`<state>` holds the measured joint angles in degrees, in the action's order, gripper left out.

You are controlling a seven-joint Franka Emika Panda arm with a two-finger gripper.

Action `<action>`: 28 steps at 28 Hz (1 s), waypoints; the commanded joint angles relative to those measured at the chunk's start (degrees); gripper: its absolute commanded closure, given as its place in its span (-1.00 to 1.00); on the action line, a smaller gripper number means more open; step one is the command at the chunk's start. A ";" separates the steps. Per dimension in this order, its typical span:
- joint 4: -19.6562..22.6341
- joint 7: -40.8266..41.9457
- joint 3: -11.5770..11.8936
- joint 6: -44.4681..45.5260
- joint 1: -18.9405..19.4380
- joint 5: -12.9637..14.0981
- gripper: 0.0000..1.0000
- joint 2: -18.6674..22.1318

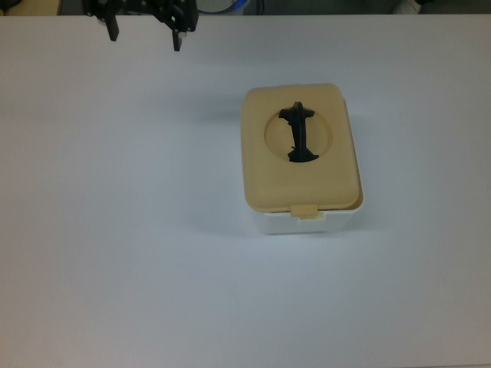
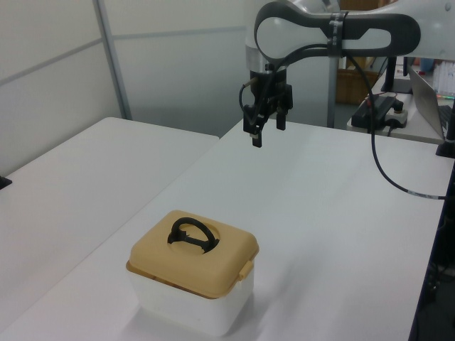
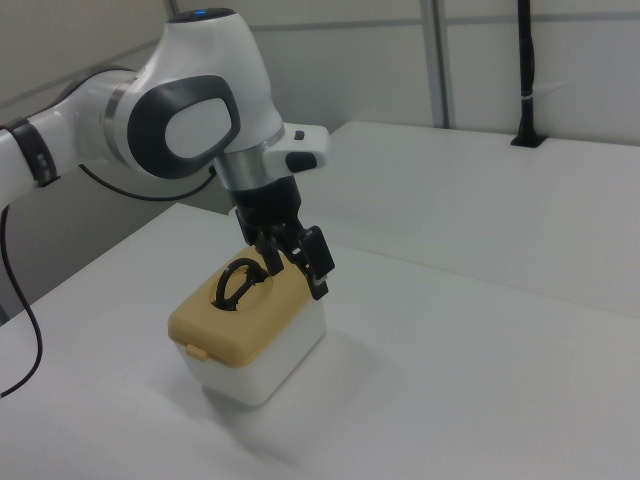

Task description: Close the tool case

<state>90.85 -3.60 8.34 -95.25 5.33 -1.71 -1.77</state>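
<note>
One tool case (image 1: 301,159) and one tool (image 1: 144,34) are showing. The case, a white tub with a tan lid (image 2: 193,253) lying on top and a black handle (image 1: 298,132) in a round recess, is sitting on the table (image 1: 115,230). The tool, fingers apart and empty, is hanging well apart, toward the top view's upper left.

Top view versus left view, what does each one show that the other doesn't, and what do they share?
Only the top view shows the lid from straight above, with its round recess and the latch tab at the front edge.

Only the left view shows the arm, the cable hanging from it, the wall panels behind, and the white tub's full side.

Both show the lid sitting on the tub, the black handle upright in the recess, and the gripper open, empty, away from the tool case.
</note>
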 commanded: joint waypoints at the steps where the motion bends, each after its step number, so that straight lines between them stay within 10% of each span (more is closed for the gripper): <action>1: 0.47 1.14 -0.43 0.16 -1.46 0.13 -1.00 1.42; 7: 0.38 3.08 -0.70 0.24 -2.78 1.71 -1.00 1.42; 14: 0.38 3.08 -6.32 -0.02 -7.35 1.71 -1.00 1.33; 28: 0.38 3.08 -6.41 -0.02 -7.00 1.71 -1.00 1.25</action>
<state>90.58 -1.73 2.63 -95.26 -0.81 -0.92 -1.43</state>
